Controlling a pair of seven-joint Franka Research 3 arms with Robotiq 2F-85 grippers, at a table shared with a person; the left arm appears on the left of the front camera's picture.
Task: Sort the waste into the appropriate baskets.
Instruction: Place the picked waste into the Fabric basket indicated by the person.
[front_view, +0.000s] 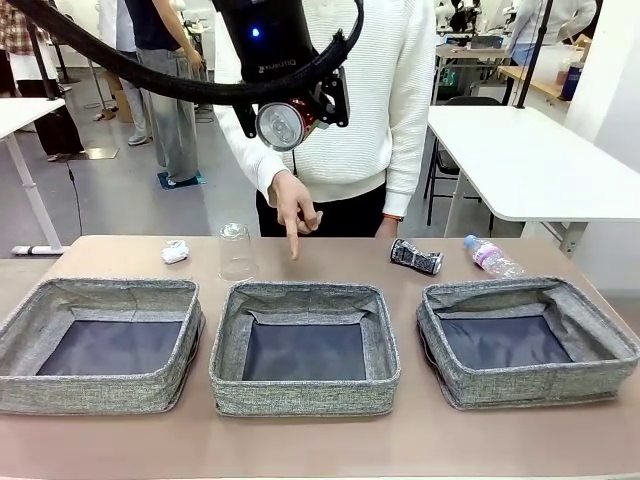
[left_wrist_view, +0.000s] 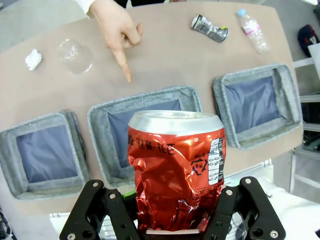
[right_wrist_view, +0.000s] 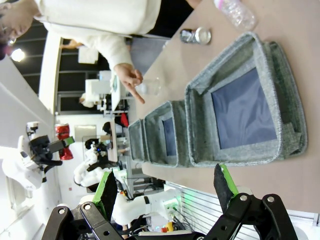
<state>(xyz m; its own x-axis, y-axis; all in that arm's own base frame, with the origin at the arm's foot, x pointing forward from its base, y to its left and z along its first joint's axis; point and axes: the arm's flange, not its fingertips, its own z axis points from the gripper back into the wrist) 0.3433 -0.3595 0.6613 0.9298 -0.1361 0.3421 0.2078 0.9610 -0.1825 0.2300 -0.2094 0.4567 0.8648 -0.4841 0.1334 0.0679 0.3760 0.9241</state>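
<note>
Left gripper (front_view: 290, 112) was clamped tight on the red can (left_wrist_view: 175, 165), high over the table (front_view: 330, 440) and roughly in line with the middle basket (front_view: 300, 395). Right gripper (right_wrist_view: 165, 185) hung wide apart with nothing between its pads. The person's hand (front_view: 293, 210) pointed a finger down at the table just behind that middle basket, and that was the first worry: a descent drifting toward the far rim could have met the hand.

Second worry was height. Let go from up there, a light crushed can would likely have bounced off the soft rim or hopped over the low wall onto the table.

Third was the choice: the left basket (front_view: 90, 392) and right basket (front_view: 520, 390) looked just the same, so a drift sideways could have put the can in the wrong bin.

The cup (front_view: 236, 250), wad (front_view: 176, 251), dark can (front_view: 415, 257) and bottle (front_view: 492, 257) lay beyond the baskets; a low sweep could have knocked the cup or sent the bottle rolling.
</note>
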